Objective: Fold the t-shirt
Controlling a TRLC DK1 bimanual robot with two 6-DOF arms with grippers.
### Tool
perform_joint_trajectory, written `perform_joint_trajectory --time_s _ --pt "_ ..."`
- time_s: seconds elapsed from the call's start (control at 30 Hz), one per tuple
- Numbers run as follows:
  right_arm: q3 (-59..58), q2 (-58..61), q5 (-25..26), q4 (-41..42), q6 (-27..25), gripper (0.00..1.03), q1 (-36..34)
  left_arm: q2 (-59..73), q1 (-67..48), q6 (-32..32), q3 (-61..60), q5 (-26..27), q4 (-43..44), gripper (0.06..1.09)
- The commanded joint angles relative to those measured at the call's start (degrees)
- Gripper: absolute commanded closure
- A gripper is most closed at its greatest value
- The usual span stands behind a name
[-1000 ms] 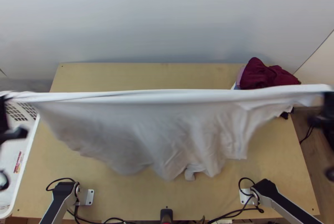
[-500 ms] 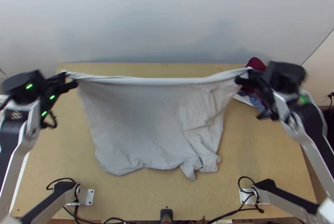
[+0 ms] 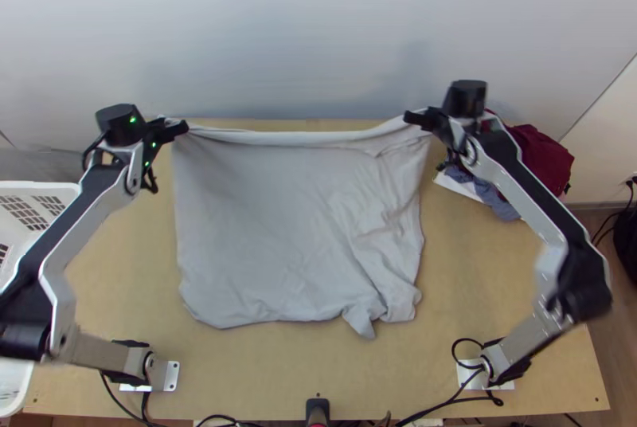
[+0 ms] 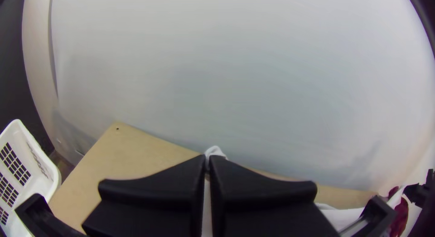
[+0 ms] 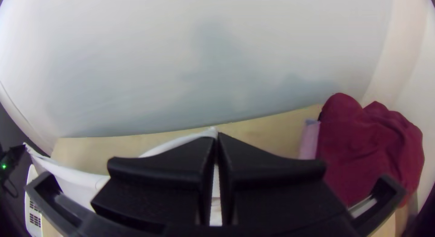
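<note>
Top view: at nine o'clock a white plastic laundry basket with slatted sides [image 3: 40, 186] is standing beside the light wooden table [image 3: 263, 375]. At about ten o'clock the left arm's black gripper [image 3: 181, 129] is keeping its jaws closed on one corner of the pale grey cloth t-shirt [image 3: 279, 220]. The shirt is spreading down the middle, its far edge hanging between the two grippers and its near edge lying on the wood towards six o'clock, a small bunched tail poking out at five. At about one o'clock the right arm's black gripper [image 3: 410, 118] is pinching the other corner, jaws closed too. Beyond it, at two o'clock, a heap of dark maroon fabric [image 3: 545, 156] is lying.

Both grippers have just been swinging inwards and towards the far edge, so the once taut top is now sagging slightly. The laying-out is apparently nearing its end; folding is still waiting, and the right side's creases may be needing smoothing first.
</note>
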Motion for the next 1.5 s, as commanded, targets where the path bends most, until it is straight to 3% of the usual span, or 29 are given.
perform_joint_trajectory --time_s 0.0,0.4,0.77,0.97,1.47 --pt "11.37 14.12 0.15 2.53 0.40 1.00 -0.63 13.42 1.24 0.18 7.24 -2.85 6.77 1.05" --pt "23.06 27.48 6.65 5.96 0.31 1.00 0.16 28.37 1.85 1.23 18.22 -4.34 10.73 1.05" --pt "37.30 38.91 11.92 4.29 0.31 1.00 2.18 40.58 2.73 1.23 31.41 -5.13 10.64 1.05" --pt "35.19 38.73 11.84 2.27 0.84 1.00 3.06 40.41 3.08 1.23 29.56 -4.87 10.11 1.05" --pt "18.05 24.14 9.46 -1.07 3.12 1.00 3.06 28.63 6.16 2.02 17.70 2.07 5.89 1.05"
